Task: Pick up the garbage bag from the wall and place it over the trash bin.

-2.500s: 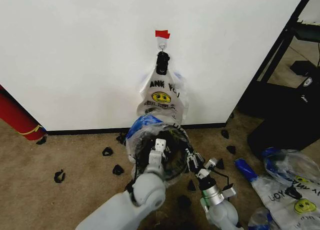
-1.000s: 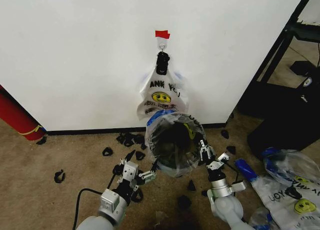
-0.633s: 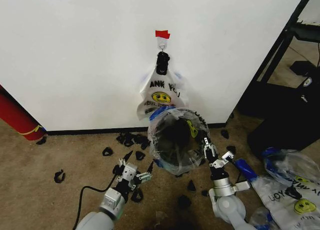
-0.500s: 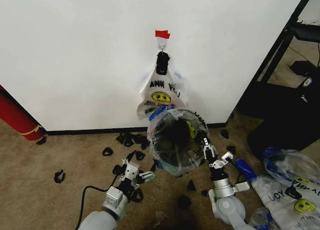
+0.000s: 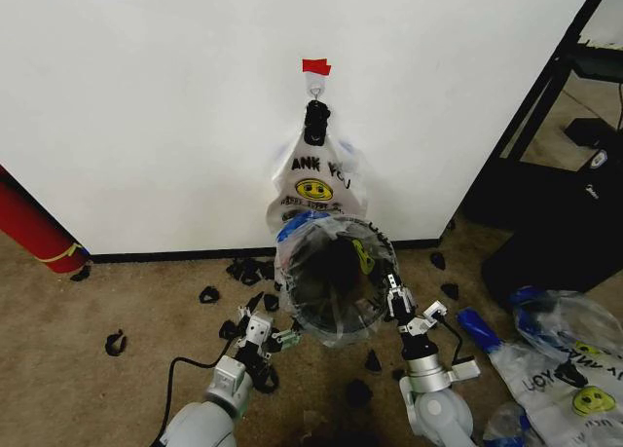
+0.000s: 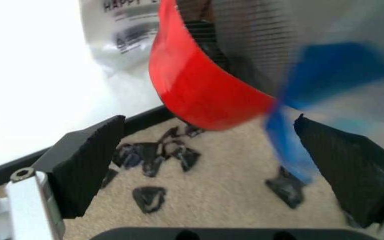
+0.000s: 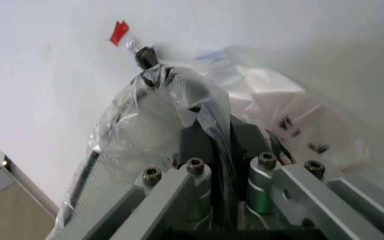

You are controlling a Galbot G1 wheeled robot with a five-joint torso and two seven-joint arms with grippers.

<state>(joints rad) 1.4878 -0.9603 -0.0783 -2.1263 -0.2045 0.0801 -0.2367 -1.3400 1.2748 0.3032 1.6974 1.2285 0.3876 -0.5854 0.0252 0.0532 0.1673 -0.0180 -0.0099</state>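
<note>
Standing against the wall [image 5: 146, 106], the trash bin [image 5: 336, 306] is draped in the garbage bag [image 5: 343, 235], whose crinkled film hides most of the mesh; from the left wrist its red base [image 6: 202, 95] shows beside a blurred blue bag edge. The right gripper [image 5: 400, 309] pinches a fold of the bag at the bin's rim, fingers closed on the film. The left gripper [image 5: 261, 335] hangs low beside the bin, fingers [image 6: 85, 165] spread wide and holding nothing. Above, the clipped bunch of bags [image 5: 313, 189] partly overlaps the bin's far edge.
</note>
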